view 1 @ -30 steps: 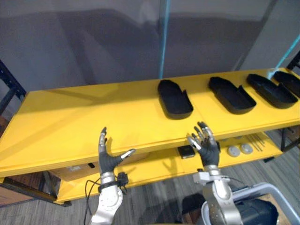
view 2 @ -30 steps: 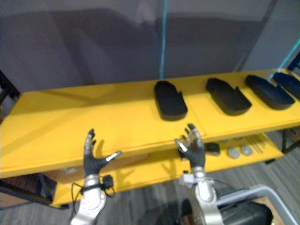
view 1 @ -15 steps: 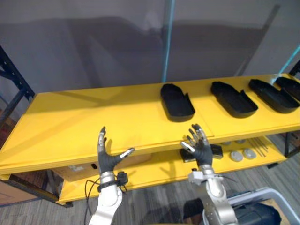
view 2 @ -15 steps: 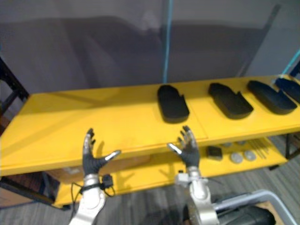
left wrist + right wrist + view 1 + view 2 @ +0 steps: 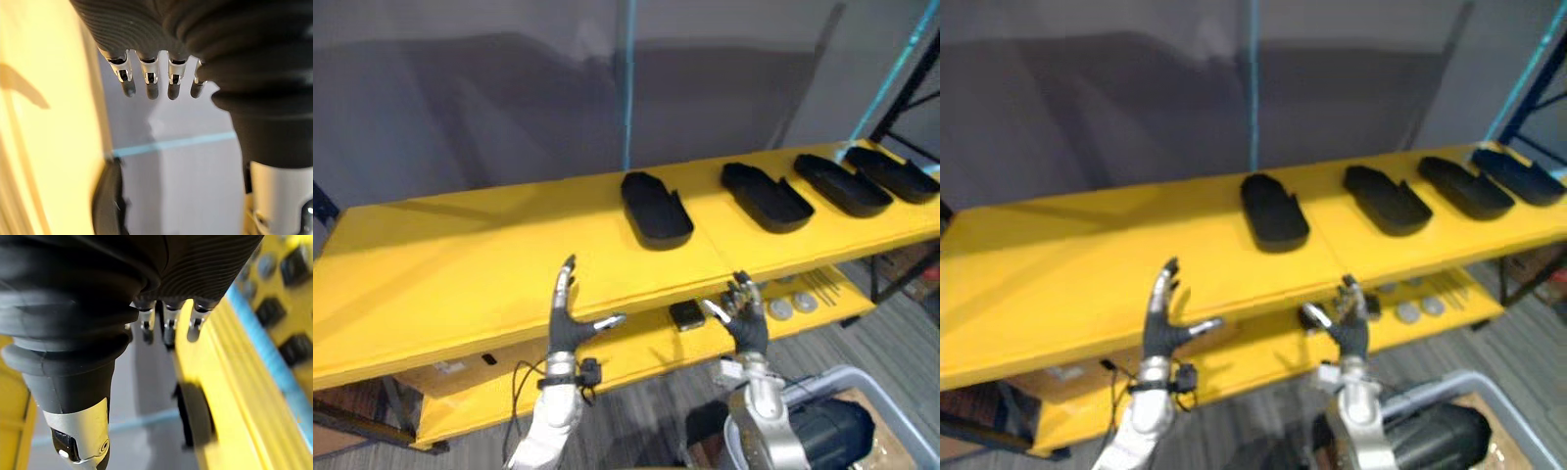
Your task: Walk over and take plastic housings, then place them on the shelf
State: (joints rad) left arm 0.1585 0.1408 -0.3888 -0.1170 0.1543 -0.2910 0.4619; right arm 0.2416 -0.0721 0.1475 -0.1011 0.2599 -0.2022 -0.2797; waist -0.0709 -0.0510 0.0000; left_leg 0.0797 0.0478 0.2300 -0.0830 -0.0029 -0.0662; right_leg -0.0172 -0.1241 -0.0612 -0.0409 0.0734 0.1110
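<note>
Several black plastic housings lie in a row on the yellow shelf top (image 5: pixel 460 264): one in the middle (image 5: pixel 656 209), one right of it (image 5: pixel 767 196), and two more at the far right (image 5: pixel 839 184) (image 5: pixel 898 173). My left hand (image 5: pixel 570 328) is raised at the shelf's front edge, open and empty, with fingers straight (image 5: pixel 149 83). My right hand (image 5: pixel 744 318) is up in front of the lower shelf, below the front edge, open and empty as well (image 5: pixel 168 328). Both hands are well short of the housings.
The lower yellow shelf (image 5: pixel 636 357) carries a small black block (image 5: pixel 686 314), two round silver discs (image 5: pixel 781 308) and thin rods (image 5: pixel 822 287). A grey bin (image 5: pixel 862 411) stands on the floor at the lower right. A blue rack post (image 5: pixel 1528 69) rises at the right.
The camera has moved, so the shelf and housings sit further left in view. My left hand has risen a little toward the shelf edge; my right hand sits slightly lower. Both stay open.
</note>
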